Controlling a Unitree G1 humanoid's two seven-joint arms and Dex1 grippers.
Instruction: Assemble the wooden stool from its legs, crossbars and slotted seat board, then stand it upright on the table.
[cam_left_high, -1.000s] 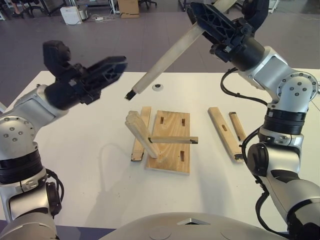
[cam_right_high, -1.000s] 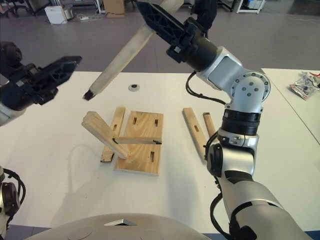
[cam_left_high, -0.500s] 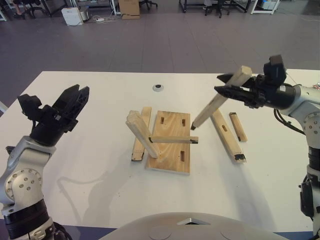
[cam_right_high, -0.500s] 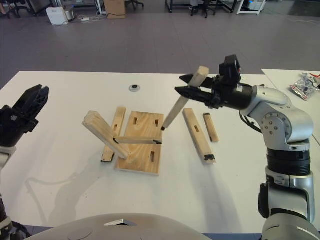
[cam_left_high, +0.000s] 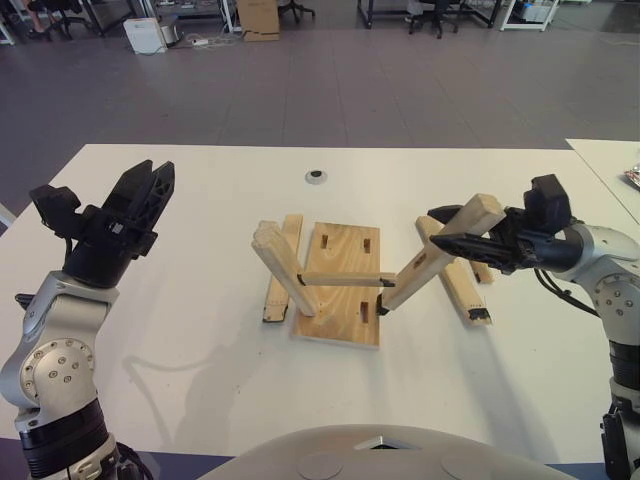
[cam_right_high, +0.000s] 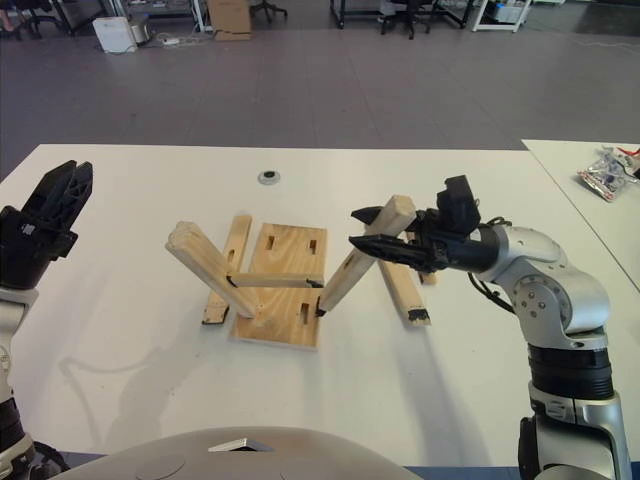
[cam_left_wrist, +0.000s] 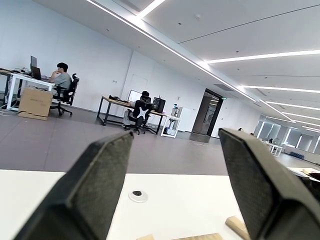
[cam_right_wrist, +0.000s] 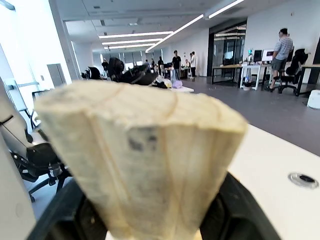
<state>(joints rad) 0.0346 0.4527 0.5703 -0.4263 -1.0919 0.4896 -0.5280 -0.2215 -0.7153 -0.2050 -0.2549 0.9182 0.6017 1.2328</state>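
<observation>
The slotted seat board lies flat mid-table. One leg stands tilted on its left side, and a thin crossbar runs right from that leg. My right gripper is shut on a second leg, whose top end looms close in the right wrist view. This leg leans, its lower tip at the board's right edge beside the crossbar's free end. Whether the two touch I cannot tell. My left gripper hangs open above the table's left side, its fingers spread wide around nothing.
Another leg lies flat left of the board. A slotted leg and a short crossbar lie to the right, partly behind my right gripper. A cable grommet sits at the back. A second table stands at far right.
My right arm swung the held leg down from high over the table to the board's right edge. My left arm drew back to the left and stayed open.
</observation>
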